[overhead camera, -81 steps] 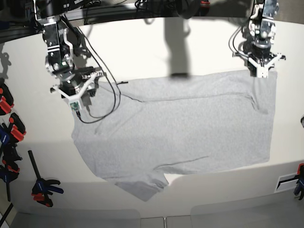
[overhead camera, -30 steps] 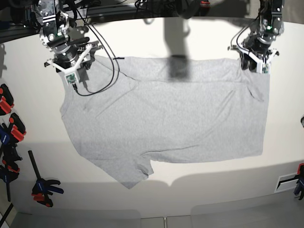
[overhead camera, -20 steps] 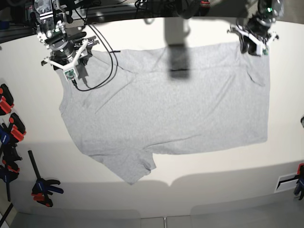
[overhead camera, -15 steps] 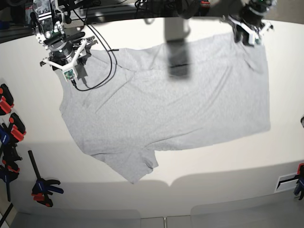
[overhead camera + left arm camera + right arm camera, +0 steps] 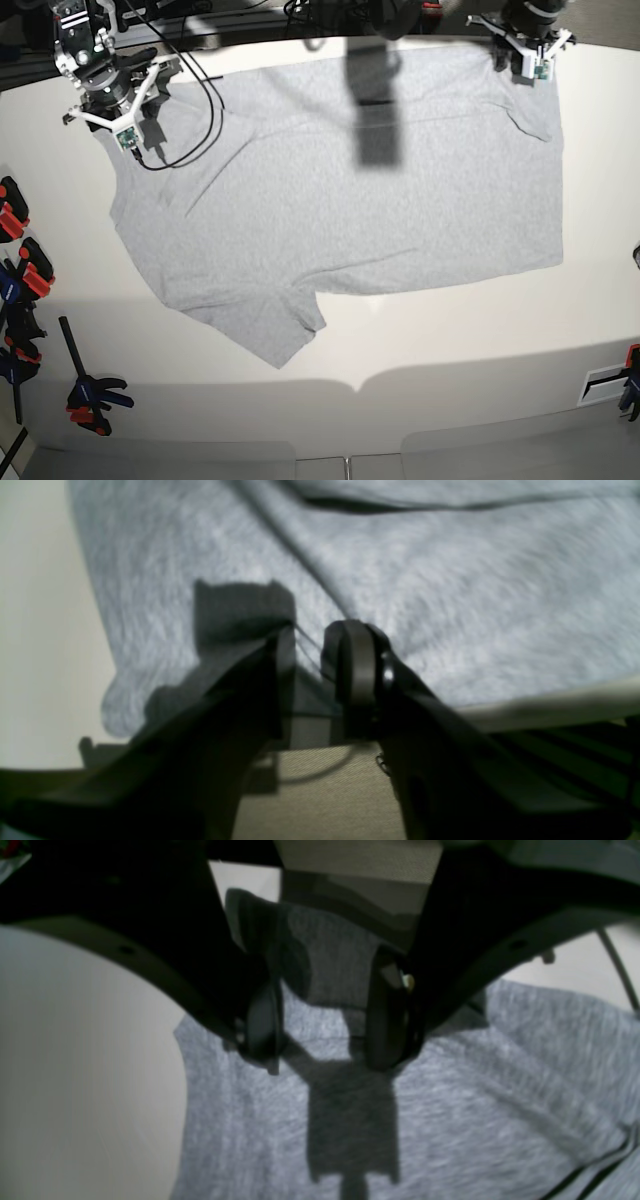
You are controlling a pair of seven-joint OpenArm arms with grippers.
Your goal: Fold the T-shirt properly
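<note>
1. Left gripper [image 5: 310, 652] hovers over the T-shirt [image 5: 340, 210] at its far corner, jaws nearly together above the fabric.
2. Right gripper [image 5: 320, 1025] stands part open over the opposite far corner; whether it holds cloth is unclear.
3. Shirt lies spread on the table [image 5: 450, 340]; bare tabletop borders its near hem.

We see the T-shirt [image 5: 340, 200] spread wide and mostly flat across the pale table, plain light heather-grey side up, no lettering showing. One short sleeve juts toward the near edge, faint creases cross the body, and both far corners lie on the table.
</note>
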